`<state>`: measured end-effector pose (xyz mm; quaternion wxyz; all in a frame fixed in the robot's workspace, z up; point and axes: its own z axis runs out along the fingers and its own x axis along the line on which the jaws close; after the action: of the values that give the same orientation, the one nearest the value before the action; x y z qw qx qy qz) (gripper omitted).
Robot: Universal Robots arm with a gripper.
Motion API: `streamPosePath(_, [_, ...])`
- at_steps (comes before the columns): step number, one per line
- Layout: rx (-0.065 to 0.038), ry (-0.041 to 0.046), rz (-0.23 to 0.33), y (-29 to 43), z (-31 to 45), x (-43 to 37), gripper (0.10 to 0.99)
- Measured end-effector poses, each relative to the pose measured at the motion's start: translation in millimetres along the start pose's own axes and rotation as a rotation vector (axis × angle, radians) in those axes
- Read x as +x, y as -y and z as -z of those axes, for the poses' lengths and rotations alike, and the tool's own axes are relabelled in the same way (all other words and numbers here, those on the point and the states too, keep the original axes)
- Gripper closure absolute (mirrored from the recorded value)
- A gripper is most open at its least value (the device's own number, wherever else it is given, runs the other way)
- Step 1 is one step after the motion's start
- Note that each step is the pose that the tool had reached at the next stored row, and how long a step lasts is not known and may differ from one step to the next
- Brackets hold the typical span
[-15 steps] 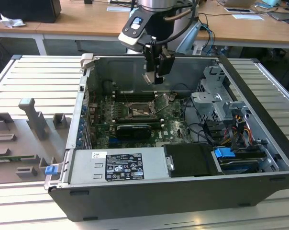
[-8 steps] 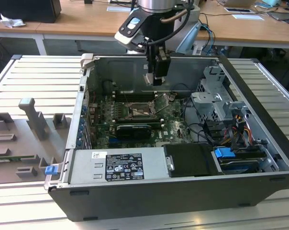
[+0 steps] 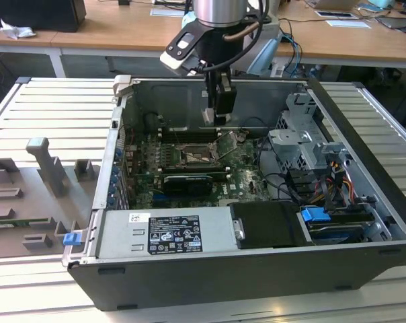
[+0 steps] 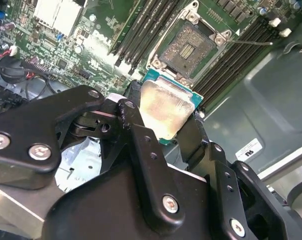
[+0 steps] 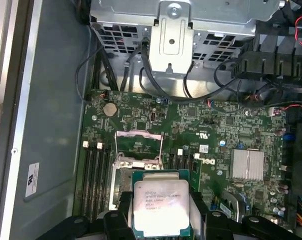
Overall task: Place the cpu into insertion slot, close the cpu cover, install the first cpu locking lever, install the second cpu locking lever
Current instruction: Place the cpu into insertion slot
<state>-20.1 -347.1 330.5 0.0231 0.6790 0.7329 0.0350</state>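
Fingers (image 4: 134, 125) pinching cpu (image 4: 166, 107), pointing down, hovering near insertion slot (image 4: 188, 47)

- Arm (image 3: 220, 10): silver end section stands vertical at the top of the exterior view.
- Tool (image 3: 215, 118): hangs straight below the arm, black, pointing down, narrow at the tip.
- In both wrist views the tool (image 4: 163, 117) (image 5: 161, 220) is clamped, with its black link bars drawn in close.
- Fingers (image 4: 192, 136): one on each of two opposite edges of the cpu (image 5: 161, 207), both touching it.
- The cpu sits flat between the fingertips, metal face turned toward the wrist cameras, gripped at its edges alone.
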Motion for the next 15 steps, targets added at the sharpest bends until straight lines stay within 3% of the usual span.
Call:
streamPosePath(5, [-0.001,0.0060,-0.070,0.4,-5.0,-0.1,0.549])
streamPosePath(15, [0.001,0.0061,-0.071,2.4,-13.9,-0.1,0.549])
